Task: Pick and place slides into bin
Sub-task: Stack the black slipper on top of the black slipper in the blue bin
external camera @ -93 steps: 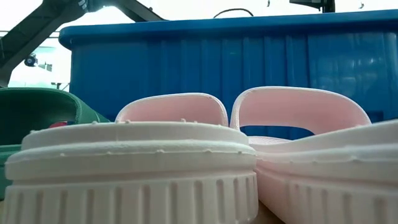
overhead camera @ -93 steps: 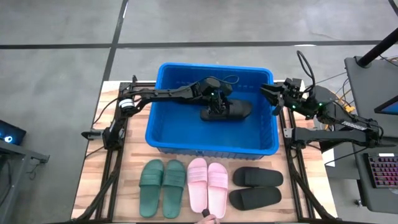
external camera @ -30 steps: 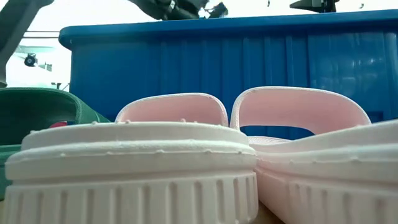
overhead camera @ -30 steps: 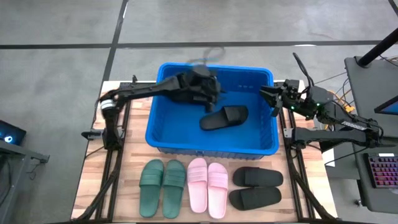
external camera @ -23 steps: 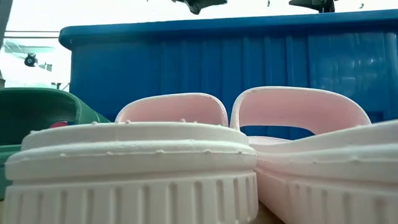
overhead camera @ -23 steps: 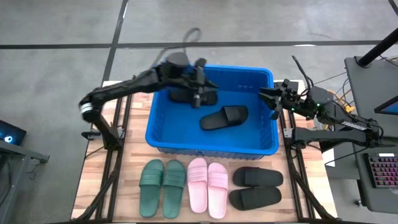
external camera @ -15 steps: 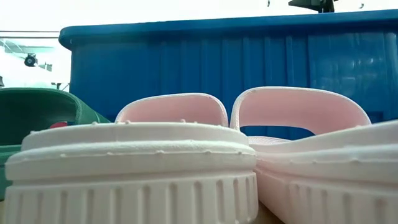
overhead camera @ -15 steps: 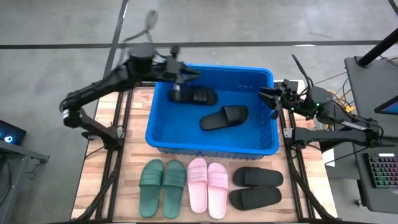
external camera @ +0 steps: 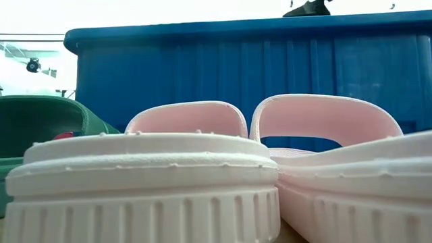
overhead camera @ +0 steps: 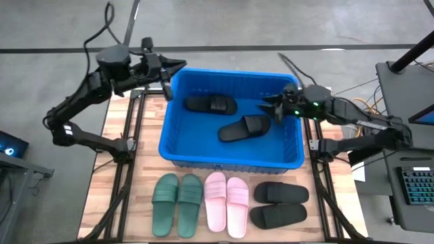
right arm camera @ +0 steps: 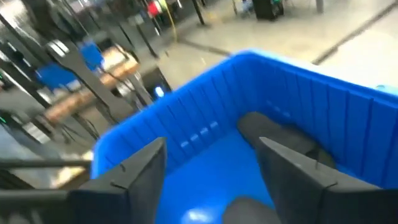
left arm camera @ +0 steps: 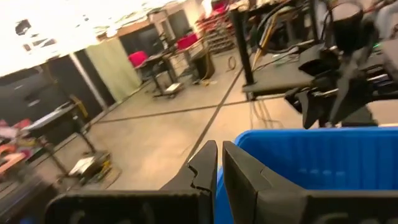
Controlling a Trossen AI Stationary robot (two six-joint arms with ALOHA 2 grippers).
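Two black slides [overhead camera: 211,104] [overhead camera: 244,127] lie inside the blue bin [overhead camera: 175,150]; on the desk [overhead camera: 106,205] before the bin sit a dark green pair [overhead camera: 177,204], a pink pair [overhead camera: 226,203] and a black pair [overhead camera: 279,204]; the left gripper [overhead camera: 167,76], jaws clenched and empty, hangs just outside the bin's far left corner; the right gripper [overhead camera: 269,108], jaws released, reaches over the bin's right rim.

No readable txt, labels, brands or nos. anywhere in these views.
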